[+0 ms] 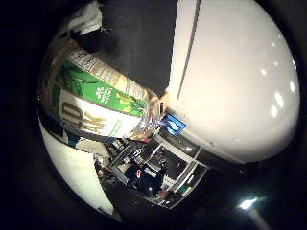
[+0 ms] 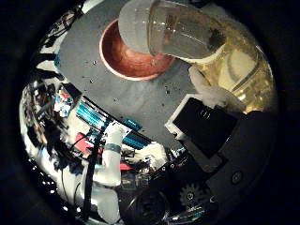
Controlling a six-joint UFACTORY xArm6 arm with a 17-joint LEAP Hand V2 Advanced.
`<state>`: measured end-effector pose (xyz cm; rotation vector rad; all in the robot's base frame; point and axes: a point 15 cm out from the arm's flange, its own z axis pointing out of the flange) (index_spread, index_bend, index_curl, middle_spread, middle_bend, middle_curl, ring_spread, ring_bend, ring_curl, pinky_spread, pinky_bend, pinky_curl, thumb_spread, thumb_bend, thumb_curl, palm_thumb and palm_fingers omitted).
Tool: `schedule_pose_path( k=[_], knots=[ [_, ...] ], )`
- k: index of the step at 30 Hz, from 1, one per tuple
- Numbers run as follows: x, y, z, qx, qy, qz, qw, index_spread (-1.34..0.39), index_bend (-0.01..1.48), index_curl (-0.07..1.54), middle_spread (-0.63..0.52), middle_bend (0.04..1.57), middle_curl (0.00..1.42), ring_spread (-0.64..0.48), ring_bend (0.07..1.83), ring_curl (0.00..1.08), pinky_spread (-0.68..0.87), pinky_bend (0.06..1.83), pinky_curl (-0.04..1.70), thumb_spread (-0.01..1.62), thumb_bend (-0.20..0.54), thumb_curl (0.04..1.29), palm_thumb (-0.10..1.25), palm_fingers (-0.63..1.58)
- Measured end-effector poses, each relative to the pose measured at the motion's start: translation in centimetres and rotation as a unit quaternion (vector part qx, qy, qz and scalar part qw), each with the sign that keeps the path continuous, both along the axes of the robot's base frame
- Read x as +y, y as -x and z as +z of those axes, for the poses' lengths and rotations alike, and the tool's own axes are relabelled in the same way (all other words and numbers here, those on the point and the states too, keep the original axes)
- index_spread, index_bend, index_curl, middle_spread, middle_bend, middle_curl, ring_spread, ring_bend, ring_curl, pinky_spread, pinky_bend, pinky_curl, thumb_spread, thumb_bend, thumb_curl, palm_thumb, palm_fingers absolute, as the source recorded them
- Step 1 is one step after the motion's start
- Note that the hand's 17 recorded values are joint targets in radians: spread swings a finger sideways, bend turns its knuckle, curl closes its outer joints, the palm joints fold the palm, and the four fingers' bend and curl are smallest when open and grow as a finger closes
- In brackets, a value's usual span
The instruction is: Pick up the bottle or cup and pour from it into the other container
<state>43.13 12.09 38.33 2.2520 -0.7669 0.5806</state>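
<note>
A clear plastic bottle (image 1: 98, 98) with a green and white label fills much of the little finger side view, close against the palm. In the thumb side view the bottle's neck (image 2: 173, 30) lies tilted, and its whitish end hangs over the rim of a reddish-brown bowl (image 2: 124, 61). The bowl stands on a dark grey table (image 2: 122, 98). My right hand (image 2: 208, 117) is shut on the bottle, with a white fingertip (image 2: 206, 91) pressed on its side. I cannot tell whether liquid is running out.
Small specks are scattered on the table around the bowl. Past the table's edge are teal boxes (image 2: 91, 117) and cluttered room furniture. A large white surface (image 1: 230, 72) takes up one side of the little finger side view.
</note>
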Motion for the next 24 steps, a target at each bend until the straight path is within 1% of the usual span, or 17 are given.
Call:
schedule_pose_path(
  k=[18,24],
  knots=[
    [0.44,0.41,0.08,0.000,-0.009,0.000,1.000,-0.19,1.23,0.76,-0.13,1.36,0.80,-0.27,1.26,0.93,-0.27,1.18,0.97,0.21,-0.020,0.94,1.08,1.11],
    [0.41,0.81,0.56,-0.001,-0.027,-0.002,1.000,-0.19,1.23,0.76,-0.13,1.36,0.80,-0.27,1.26,0.93,-0.27,1.18,0.97,0.22,-0.021,0.94,1.08,1.11]
  ],
)
